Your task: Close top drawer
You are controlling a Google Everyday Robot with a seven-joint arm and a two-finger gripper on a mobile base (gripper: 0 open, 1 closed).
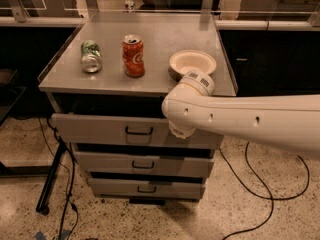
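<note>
The gripper (181, 130), open or closed I cannot tell, is sitting at the front of the wide grey metal top drawer (100, 129), which is standing open; I think it is needing a straight inward push.

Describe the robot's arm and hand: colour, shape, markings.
The arm is a thick, smooth cream-white tube with a rounded joint, small dark holes along its side and a ribbed round cap. No cables show on it. The hand, a small whitish stub under the joint, is at the front of the top drawer.
</note>
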